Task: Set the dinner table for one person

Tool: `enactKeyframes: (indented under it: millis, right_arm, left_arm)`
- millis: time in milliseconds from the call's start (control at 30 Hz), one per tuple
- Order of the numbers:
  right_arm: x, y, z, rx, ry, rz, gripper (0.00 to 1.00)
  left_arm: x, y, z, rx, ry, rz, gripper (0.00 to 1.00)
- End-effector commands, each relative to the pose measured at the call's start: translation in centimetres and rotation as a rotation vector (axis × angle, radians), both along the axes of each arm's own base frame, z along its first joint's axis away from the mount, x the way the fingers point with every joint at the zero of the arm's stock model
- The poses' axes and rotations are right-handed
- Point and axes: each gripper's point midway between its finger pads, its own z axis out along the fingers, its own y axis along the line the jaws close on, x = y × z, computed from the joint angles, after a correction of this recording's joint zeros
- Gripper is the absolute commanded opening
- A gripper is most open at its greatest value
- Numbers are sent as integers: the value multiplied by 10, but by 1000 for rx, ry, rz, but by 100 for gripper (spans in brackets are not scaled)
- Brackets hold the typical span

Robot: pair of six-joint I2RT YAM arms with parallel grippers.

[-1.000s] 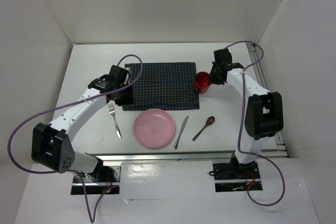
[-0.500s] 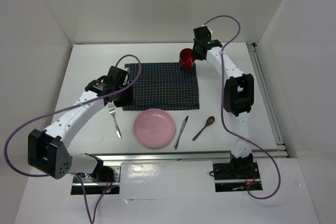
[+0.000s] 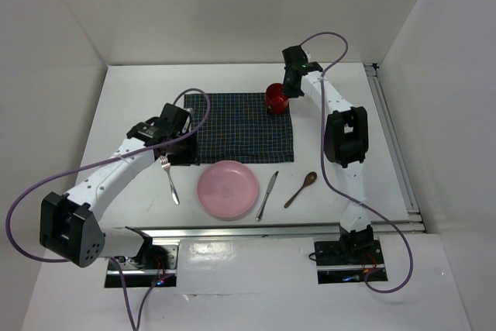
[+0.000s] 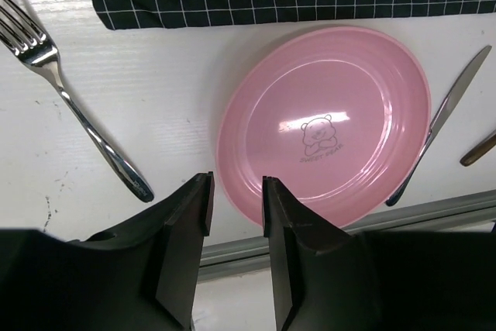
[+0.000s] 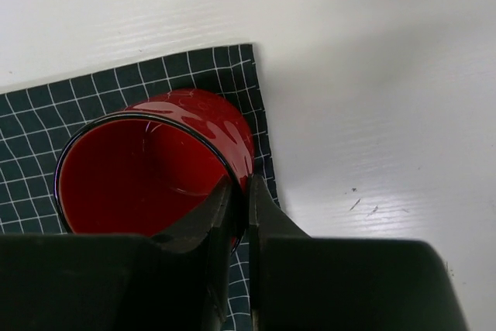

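The white dinner table [image 3: 139, 91] carries a dark navy checked placemat [image 3: 244, 125]. My right gripper [image 3: 285, 92] is shut on the rim of a red cup [image 3: 275, 98], one finger inside it. The cup [image 5: 147, 168] is at the placemat's [image 5: 46, 106] far right corner. My left gripper [image 3: 184, 154] is open and empty, with its jaws [image 4: 235, 187] apart by the far left rim of a pink plate [image 4: 325, 122]. The plate [image 3: 227, 189] lies in front of the placemat.
A fork [image 3: 169, 180] lies left of the plate, a knife [image 3: 267, 194] right of it, and a wooden spoon [image 3: 301, 189] right of the knife. A metal rail [image 3: 395, 137] runs along the table's right edge. White walls enclose the table.
My right gripper carried the red cup from the table right of the placemat up to the placemat's far right corner. My left gripper shifted slightly nearer.
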Motion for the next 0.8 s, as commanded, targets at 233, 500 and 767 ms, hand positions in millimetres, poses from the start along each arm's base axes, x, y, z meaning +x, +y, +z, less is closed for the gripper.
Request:
enactKeyframes:
  millis: [233,500,767]
  right_arm:
    - [13,2,40,30,-111,-23,27]
    - [-15,-1,116,44,-229,-25,100]
    - [-69,-13,188,109,-379,-9,100]
  left_arm:
    - [-26,-17,-7,-84,0,-87,78]
    - [-46,-27,-55,-137,123,-47,90]
    - [-52,-22,-91,-111,201,38,72]
